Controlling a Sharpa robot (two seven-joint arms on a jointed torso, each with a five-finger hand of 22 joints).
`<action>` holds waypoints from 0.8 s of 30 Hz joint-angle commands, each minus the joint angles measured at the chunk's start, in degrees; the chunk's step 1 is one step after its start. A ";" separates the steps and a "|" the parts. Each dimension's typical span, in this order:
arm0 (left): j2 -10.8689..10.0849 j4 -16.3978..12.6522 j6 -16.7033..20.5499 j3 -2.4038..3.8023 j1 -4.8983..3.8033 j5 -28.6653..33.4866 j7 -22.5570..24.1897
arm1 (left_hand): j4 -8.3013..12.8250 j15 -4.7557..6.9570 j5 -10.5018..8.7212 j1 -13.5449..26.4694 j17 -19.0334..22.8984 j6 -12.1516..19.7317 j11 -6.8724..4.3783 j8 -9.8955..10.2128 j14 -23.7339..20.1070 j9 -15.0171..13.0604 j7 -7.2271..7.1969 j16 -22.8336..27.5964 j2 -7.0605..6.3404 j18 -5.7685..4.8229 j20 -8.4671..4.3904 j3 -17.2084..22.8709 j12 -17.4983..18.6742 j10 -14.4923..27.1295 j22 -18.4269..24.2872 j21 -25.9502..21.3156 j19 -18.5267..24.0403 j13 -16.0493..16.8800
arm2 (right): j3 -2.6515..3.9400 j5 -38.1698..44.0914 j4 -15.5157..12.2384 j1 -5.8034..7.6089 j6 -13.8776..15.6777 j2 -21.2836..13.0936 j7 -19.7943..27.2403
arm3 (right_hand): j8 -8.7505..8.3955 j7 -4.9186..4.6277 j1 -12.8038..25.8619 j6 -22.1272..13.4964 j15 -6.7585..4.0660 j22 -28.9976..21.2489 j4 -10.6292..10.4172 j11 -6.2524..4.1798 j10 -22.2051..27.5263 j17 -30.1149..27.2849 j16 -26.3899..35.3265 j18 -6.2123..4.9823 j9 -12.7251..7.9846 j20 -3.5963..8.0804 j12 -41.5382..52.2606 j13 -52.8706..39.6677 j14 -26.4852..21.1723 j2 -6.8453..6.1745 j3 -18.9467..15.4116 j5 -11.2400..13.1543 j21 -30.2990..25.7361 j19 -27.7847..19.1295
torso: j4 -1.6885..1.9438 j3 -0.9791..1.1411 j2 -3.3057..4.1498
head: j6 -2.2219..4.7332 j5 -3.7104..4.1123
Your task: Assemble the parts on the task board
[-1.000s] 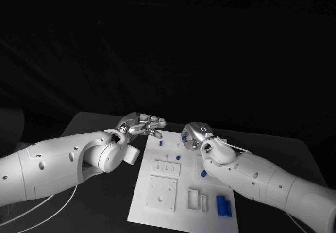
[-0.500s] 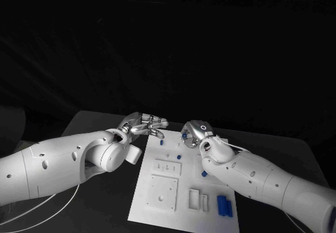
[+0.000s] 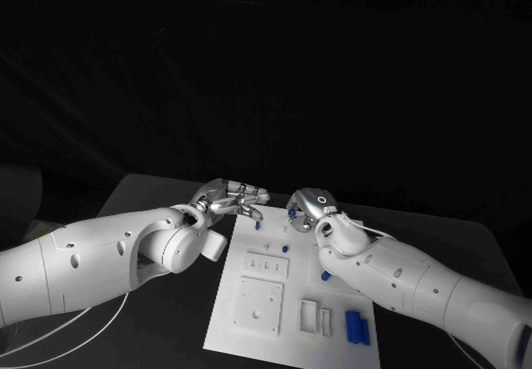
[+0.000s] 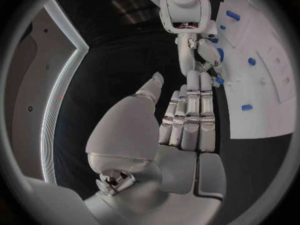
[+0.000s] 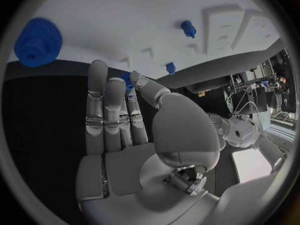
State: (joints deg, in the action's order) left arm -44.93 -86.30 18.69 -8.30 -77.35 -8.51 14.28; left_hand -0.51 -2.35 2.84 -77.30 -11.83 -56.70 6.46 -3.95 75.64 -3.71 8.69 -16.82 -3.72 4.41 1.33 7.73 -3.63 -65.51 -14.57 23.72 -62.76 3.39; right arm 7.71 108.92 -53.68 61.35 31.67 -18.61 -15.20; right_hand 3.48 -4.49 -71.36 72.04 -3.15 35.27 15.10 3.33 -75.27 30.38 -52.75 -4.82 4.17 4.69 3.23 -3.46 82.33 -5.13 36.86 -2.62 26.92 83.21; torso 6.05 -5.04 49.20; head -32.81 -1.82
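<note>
The task board is seen as a white plate running from 6 o'clock up to the table's centre in the head view. Both hands are gathered at its far end, around 12 o'clock of the board.

The left hand is held just off the board's far-left corner, at about 11 o'clock; from its wrist camera the fingers are seen laid out straight and side by side with nothing between them, so it is judged empty, probably kept near as a steadying or waiting hand.

The right hand is poised at about 1 o'clock of the board. In its wrist view a small blue part is seen at the thumb and fingertips, apparently pinched, though the contact is partly hidden. A pinch would suit a piece this small, to be set into a seat.

A blue gear lies at the board's edge, several blue pegs stand on the plate, and 2 blue bars rest at 5 o'clock.
</note>
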 commanded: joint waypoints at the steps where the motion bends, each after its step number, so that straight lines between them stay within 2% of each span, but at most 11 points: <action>1: 0.24 -0.17 -0.69 0.06 -0.10 -0.39 0.14 | 0.04 0.01 0.00 -0.04 0.05 0.29 -0.13 0.36 -0.53 -0.01 -0.03 -0.36 0.20 -0.53 -0.08 -0.23 0.29 0.37 -0.08 0.35 0.35 0.00 | 0.00 0.68 0.43 0.05 -0.44 0.36 0.17 | 0.20 -0.09 -0.29 0.39 -0.27 0.21 -0.02 -1.97 -2.51 0.08 0.33 -0.91 0.08 0.25 0.16 -0.11 0.22 0.24 0.27 -0.14 -0.36 0.05 | 0.08 -0.07 0.20 | 0.05 0.01; 5: 0.35 -0.30 -0.72 0.08 -0.15 -0.42 0.12 | 0.04 0.01 0.00 -0.04 0.05 0.29 -0.13 0.36 -0.53 -0.01 -0.03 -0.36 0.20 -0.53 -0.08 -0.23 0.29 0.37 -0.08 0.35 0.35 0.00 | -0.01 0.66 0.99 0.07 -0.73 0.82 0.32 | 0.20 -0.09 -0.29 0.39 -0.27 0.21 -0.02 -1.97 -2.51 0.08 0.33 -0.91 0.08 0.25 0.16 -0.11 0.22 0.24 0.27 -0.14 -0.36 0.05 | 0.17 -0.07 0.32 | -0.18 -0.11; 8: 0.33 -0.41 -0.73 0.09 -0.22 -0.44 0.11 | 0.01 0.00 0.00 -0.12 0.08 0.41 -0.12 0.33 -0.54 -0.02 -0.01 -0.35 0.21 -0.51 -0.06 -0.20 0.28 0.40 -0.09 0.39 0.39 0.01 | -0.01 0.64 1.02 0.07 -1.02 0.96 0.41 | 0.19 -0.10 -0.28 0.38 -0.28 0.36 0.00 -1.96 -2.50 0.09 0.33 -0.93 0.08 0.26 0.16 -0.11 0.21 0.27 0.27 -0.14 -0.49 0.09 | 0.39 -0.17 0.59 | -0.28 -0.09; 12: 0.33 -0.39 -0.68 0.10 -0.28 -0.47 0.09 | 0.01 0.00 0.00 -0.12 0.08 0.41 -0.12 0.33 -0.54 -0.02 -0.01 -0.35 0.21 -0.51 -0.06 -0.20 0.28 0.40 -0.09 0.39 0.39 0.01 | -0.01 0.63 1.01 0.07 -1.48 0.94 0.44 | 0.20 -0.10 -0.28 0.40 -0.27 0.44 0.03 -1.96 -2.50 0.10 0.33 -0.93 0.09 0.26 0.15 -0.12 0.21 0.27 0.26 -0.15 -0.54 0.10 | 0.49 -0.37 0.84 | -0.30 0.12; 14: 0.33 -0.36 -0.68 0.10 -0.29 -0.48 0.08 | 0.01 0.00 0.00 -0.12 0.08 0.41 -0.12 0.33 -0.54 -0.02 -0.01 -0.35 0.21 -0.51 -0.06 -0.20 0.28 0.40 -0.09 0.39 0.39 0.01 | -0.01 0.62 0.93 0.07 -1.70 0.90 0.46 | 0.19 -0.09 -0.23 0.41 -0.29 0.74 0.12 -1.96 -2.52 0.12 0.32 -0.96 0.10 0.27 0.15 -0.12 0.20 0.30 0.30 -0.15 -0.74 0.14 | 0.46 -0.43 0.95 | -0.39 0.16; 17: 0.34 -0.28 -0.68 0.10 -0.31 -0.48 0.05 | 0.01 0.00 0.00 -0.12 0.08 0.41 -0.12 0.33 -0.54 -0.02 -0.01 -0.35 0.21 -0.51 -0.06 -0.20 0.28 0.40 -0.09 0.39 0.39 0.01 | -0.02 0.60 0.58 0.07 -2.20 0.76 0.43 | 0.19 -0.09 -0.20 0.41 -0.30 0.81 0.14 -1.96 -2.52 0.13 0.31 -0.97 0.11 0.27 0.15 -0.12 0.21 0.31 0.32 -0.16 -0.79 0.17 | 0.27 -0.39 0.98 | -0.64 0.13; 21: 0.41 -0.11 -0.65 0.10 -0.31 -0.48 -0.01 | -0.08 0.00 0.00 -0.13 0.11 0.34 -0.12 0.33 -0.54 -0.02 -0.02 -0.35 0.29 -0.50 -0.05 -0.18 0.29 0.44 -0.10 0.43 0.42 0.00 | -0.02 0.60 0.17 0.07 -2.74 0.60 0.43 | 0.20 -0.09 -0.20 0.41 -0.30 0.88 0.17 -1.96 -2.52 0.12 0.31 -0.98 0.12 0.27 0.15 -0.13 0.20 0.32 0.34 -0.17 -0.82 0.19 | 0.17 -0.48 1.18 | -0.56 0.10; 24: 0.44 -0.03 -0.64 0.10 -0.31 -0.48 -0.03 | -0.08 0.00 0.00 -0.13 0.11 0.34 -0.12 0.33 -0.54 -0.02 -0.02 -0.35 0.29 -0.50 -0.05 -0.18 0.29 0.44 -0.10 0.43 0.42 0.00 | -0.02 0.61 0.09 0.07 -3.03 0.55 0.42 | 0.19 -0.09 -0.18 0.41 -0.30 0.94 0.23 -1.96 -2.54 0.13 0.30 -0.99 0.12 0.27 0.16 -0.13 0.20 0.29 0.34 -0.18 -0.86 0.21 | 0.25 -0.55 1.11 | -0.59 0.14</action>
State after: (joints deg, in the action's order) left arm -44.63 -86.27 18.69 -8.26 -77.57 -8.73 14.09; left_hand -0.51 -2.35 2.83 -77.30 -11.76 -56.70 6.45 -3.95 75.64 -3.71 8.69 -16.82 -3.72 4.41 1.33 7.73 -3.63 -65.51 -14.60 23.95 -62.76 3.39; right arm 7.71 108.92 -53.43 61.45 30.30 -18.03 -15.06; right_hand 3.42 -4.50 -71.44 72.03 -3.07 36.17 15.34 3.44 -75.39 30.43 -52.75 -4.76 4.23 4.69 3.04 -3.46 82.41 -5.20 36.94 -2.61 26.38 83.21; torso 6.31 -5.48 50.27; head -33.39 -1.68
